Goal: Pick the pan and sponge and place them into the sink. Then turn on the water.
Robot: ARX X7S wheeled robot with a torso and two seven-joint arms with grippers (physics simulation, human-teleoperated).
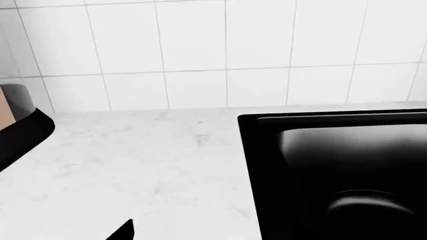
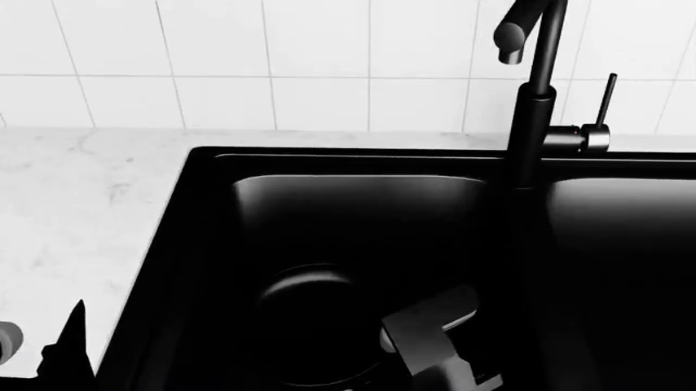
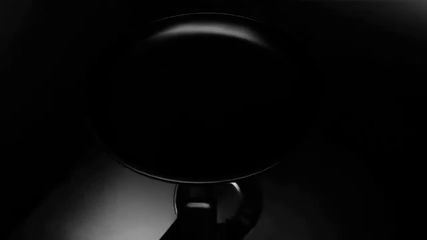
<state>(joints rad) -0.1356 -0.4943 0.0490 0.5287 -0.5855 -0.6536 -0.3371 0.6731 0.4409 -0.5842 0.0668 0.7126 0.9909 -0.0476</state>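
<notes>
Pan [image 2: 310, 326] down in left basin of sink [image 2: 185, 244], toward its near edge, round rim faintly lit, dark against the black basin floor. In right wrist view, pan [image 3: 193, 95] fills most of the frame, seen from directly above; short handle [image 3: 210, 200] points toward the camera, with a small bright highlight on it.

Right gripper [image 2: 429, 330] inside the same basin, just beside the pan's handle side; grey wrist housing tilted down toward the pan. Jaws hidden in head view and lost in darkness in wrist view: cannot tell whether clenched on the handle or released.

Left gripper [image 2: 65, 342] only a dark fingertip at the near-left corner of the counter [image 2: 77, 204], outside the sink; jaw state cannot be told. A dark tip [image 1: 123, 231] shows in left wrist view, above bare white counter by the sink's left rim.

Tall black faucet [image 2: 533, 106] upright on the divider between basins, spout curving toward the left basin, side lever [image 2: 598, 114] raised. White tiled wall [image 2: 272, 57] behind the counter's far edge.
</notes>
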